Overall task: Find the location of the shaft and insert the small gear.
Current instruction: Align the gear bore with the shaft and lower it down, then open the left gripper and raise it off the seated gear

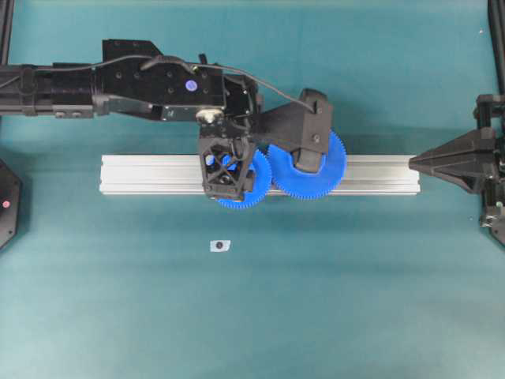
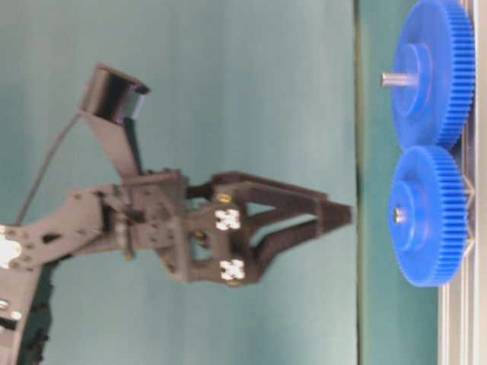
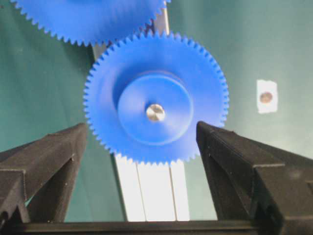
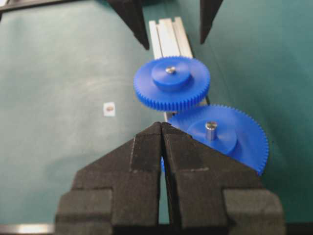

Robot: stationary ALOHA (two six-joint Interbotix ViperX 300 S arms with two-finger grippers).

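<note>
Sitting on the rail (image 1: pixel 142 174), the small gear (image 3: pixel 155 98) lies free between the left gripper's (image 3: pixel 142 134) wide-open jaws; the right gripper's (image 4: pixel 162 126) jaws are closed, empty.

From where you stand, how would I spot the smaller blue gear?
Find the silver rail lying across the green table. Two blue toothed wheels sit on it, teeth meshed; the small gear is the narrower one, its metal pin flush with the hub, unlike the larger gear with its protruding pin.
</note>
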